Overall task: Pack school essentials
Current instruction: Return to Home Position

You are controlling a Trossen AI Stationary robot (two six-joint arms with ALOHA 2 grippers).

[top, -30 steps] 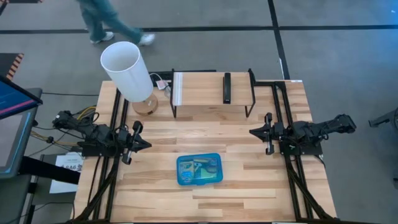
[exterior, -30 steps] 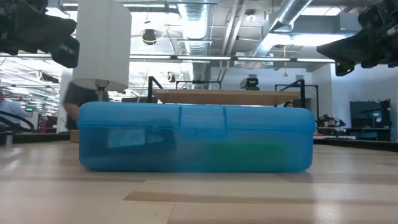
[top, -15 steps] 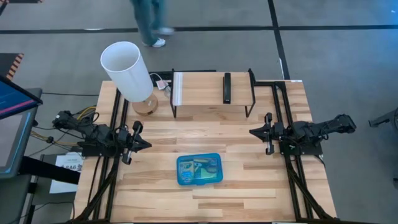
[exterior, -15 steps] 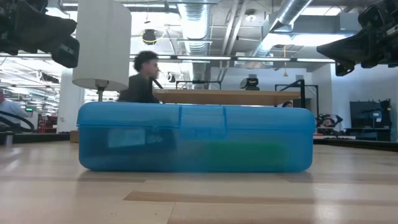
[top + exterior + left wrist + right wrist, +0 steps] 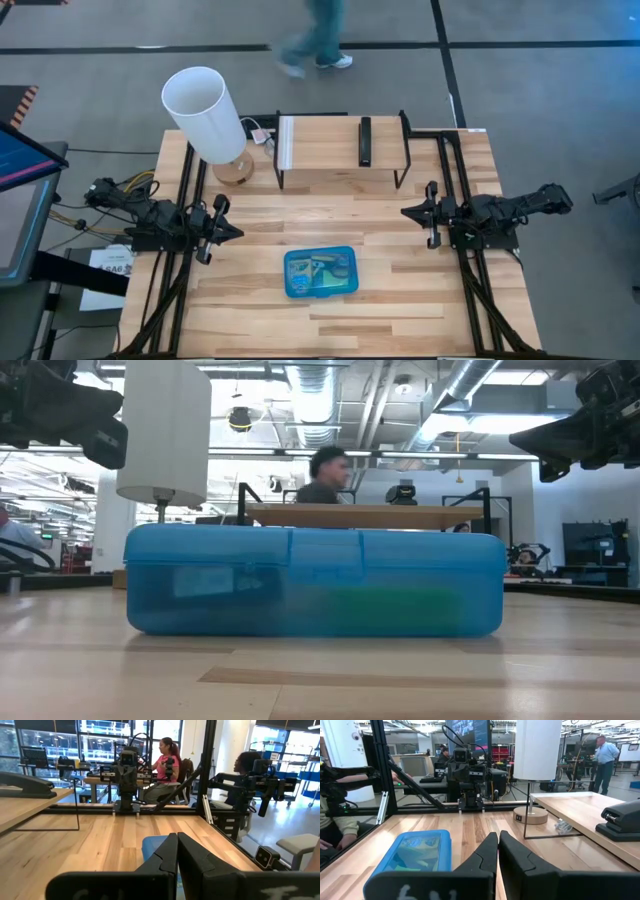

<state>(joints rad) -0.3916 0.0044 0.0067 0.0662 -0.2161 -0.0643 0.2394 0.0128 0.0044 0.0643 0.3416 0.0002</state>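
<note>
A blue translucent case (image 5: 320, 272) lies shut, flat on its underside, on the table's near middle; it also shows as the case (image 5: 314, 582), the case (image 5: 417, 851) and the case (image 5: 152, 847). Through its lid I see green and yellow stationery, blurred; single pencils, scissors or eraser cannot be told apart. My left gripper (image 5: 237, 232) hovers at the table's left side, shut, pointing right. My right gripper (image 5: 405, 212) hovers at the right side, shut, pointing left. Both stand well away from the case.
A white lamp (image 5: 208, 115) stands at the far left corner on a round wooden base. A raised wooden shelf (image 5: 340, 145) at the far edge carries a black stapler (image 5: 366, 141). A person (image 5: 318, 35) walks beyond the far edge. Bare wood surrounds the case.
Neither arm nor the case has moved. Only the person beyond the table's far edge has walked from left toward the right.
</note>
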